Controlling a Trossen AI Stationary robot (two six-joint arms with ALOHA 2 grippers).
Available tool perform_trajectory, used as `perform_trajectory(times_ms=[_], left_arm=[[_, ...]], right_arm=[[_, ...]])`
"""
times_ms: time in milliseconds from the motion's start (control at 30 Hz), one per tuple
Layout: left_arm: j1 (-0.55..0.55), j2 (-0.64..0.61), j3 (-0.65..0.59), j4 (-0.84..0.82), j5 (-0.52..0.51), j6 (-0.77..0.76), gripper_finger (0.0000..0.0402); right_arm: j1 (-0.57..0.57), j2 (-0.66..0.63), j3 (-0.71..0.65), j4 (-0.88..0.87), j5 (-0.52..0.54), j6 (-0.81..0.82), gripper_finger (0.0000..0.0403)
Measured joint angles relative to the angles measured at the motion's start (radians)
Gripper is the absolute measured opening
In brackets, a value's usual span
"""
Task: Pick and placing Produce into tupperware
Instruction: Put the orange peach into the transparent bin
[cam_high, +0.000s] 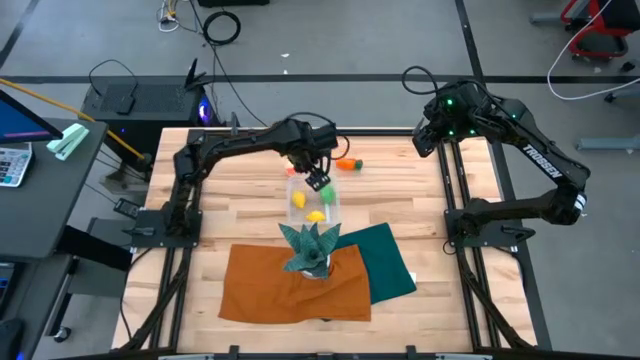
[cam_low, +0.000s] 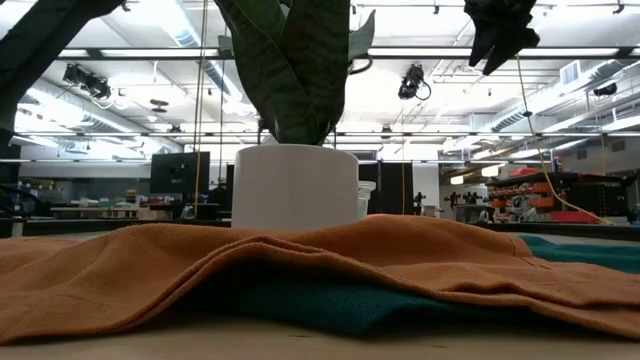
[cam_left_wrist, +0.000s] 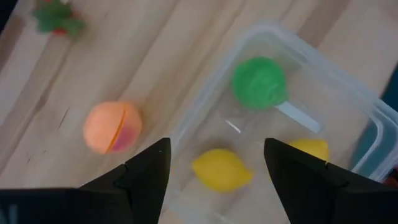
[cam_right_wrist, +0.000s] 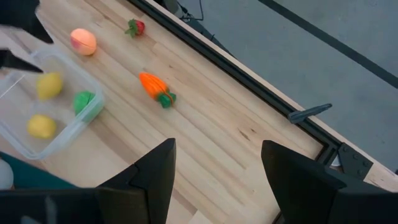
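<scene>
A clear tupperware (cam_high: 315, 203) stands mid-table. Its rim (cam_left_wrist: 273, 31) shows in the left wrist view. Inside lie two yellow lemons (cam_left_wrist: 222, 169) (cam_left_wrist: 309, 149) and a green piece (cam_left_wrist: 259, 82). A peach-coloured ball (cam_left_wrist: 112, 126) rests on the wood just outside the rim, and a strawberry (cam_left_wrist: 59, 18) lies farther off. An orange carrot (cam_high: 347, 163) (cam_right_wrist: 155, 87) lies toward the far edge. My left gripper (cam_high: 316, 178) (cam_left_wrist: 217, 146) hovers open above the tupperware, touching nothing. My right gripper (cam_high: 432, 128) (cam_right_wrist: 217, 146) waits open over the far right corner.
A teal spiky plant (cam_high: 310, 243) in a white pot (cam_low: 295, 185) stands on an orange cloth (cam_high: 290, 285) just near of the tupperware. A green cloth (cam_high: 385, 260) lies partly under the orange one. Bare wood lies right of the carrot.
</scene>
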Motion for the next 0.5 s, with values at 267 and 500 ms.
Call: perform_trajectory(times_ms=[267,500], left_arm=[[0.076,-0.026,-0.001,-0.131,0.018,-0.188,0.0259],[0.114,-0.026,-0.001,-0.184,0.017,-0.193,0.0259]], right_arm=[[0.0,0.0,0.0,0.0,0.0,0.0,0.0204],[0.0,0.001,0.0,0.006,0.001,0.003,0.0204]])
